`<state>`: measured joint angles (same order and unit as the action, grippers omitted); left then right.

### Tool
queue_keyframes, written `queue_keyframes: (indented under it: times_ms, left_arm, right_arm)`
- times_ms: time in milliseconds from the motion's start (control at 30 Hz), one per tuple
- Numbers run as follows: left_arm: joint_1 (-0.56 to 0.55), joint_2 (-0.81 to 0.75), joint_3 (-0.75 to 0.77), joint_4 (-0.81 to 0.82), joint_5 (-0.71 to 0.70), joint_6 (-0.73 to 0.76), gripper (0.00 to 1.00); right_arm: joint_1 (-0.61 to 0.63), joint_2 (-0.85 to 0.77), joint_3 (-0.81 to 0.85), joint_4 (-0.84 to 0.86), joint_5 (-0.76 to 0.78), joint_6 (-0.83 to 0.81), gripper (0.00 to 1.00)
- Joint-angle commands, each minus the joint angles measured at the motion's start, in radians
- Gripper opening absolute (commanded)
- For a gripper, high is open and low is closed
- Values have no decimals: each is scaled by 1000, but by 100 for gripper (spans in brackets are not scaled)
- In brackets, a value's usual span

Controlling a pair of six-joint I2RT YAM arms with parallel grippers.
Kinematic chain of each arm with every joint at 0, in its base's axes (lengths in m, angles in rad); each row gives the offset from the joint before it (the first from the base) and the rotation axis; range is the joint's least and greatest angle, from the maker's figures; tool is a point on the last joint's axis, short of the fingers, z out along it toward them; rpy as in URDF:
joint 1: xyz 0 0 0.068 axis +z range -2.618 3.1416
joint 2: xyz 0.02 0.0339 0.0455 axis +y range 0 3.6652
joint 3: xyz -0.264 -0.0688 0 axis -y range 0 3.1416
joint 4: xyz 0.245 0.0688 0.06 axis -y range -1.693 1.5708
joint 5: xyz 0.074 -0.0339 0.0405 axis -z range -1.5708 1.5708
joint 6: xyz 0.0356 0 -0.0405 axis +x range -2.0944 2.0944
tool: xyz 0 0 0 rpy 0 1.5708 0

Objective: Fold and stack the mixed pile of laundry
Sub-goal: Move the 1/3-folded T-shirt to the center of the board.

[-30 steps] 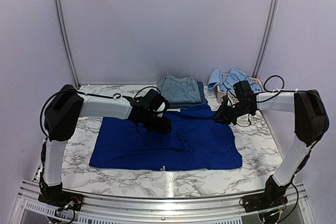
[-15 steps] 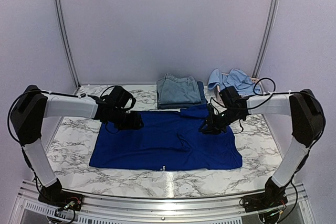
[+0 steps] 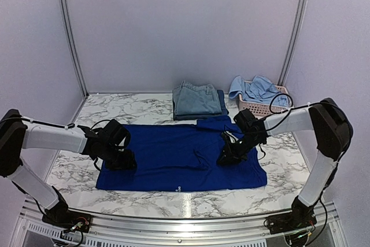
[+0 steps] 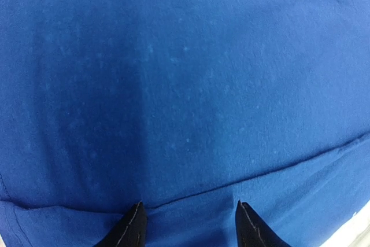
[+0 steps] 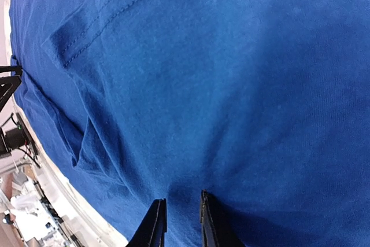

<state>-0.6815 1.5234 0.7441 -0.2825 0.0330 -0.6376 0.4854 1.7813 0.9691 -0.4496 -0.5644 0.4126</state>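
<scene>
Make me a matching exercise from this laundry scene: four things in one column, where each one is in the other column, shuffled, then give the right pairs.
Things
1. royal-blue T-shirt
2. folded denim
3. pink basket
4. light-blue garment

Places
A. draped in the basket
B. spread flat in the middle
C. back right corner
D. at the back, just behind the T-shirt

Pairs: 1-B, 2-D, 3-C, 4-A
</scene>
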Motion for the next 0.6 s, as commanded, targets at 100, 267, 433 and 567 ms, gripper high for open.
queue_keyframes:
  times_ms: [100,267,433,567]
  left_arm:
    - [-116,-94,-159,-118,23,-145,53]
    - [-90,-204,-144,-144,44,-133,61]
    - [69,-230,30,-209,61,22,72]
    - [202,-177,155,-225,66,86,75]
  right_arm:
    - [87,-75,-147,-83,30,16,22]
    - [93,-192,-124,-120,-16,24,30]
    - [-57,-212,37,-162,47,-70,41]
    - [-195,-108,201,-202,118,-127,41]
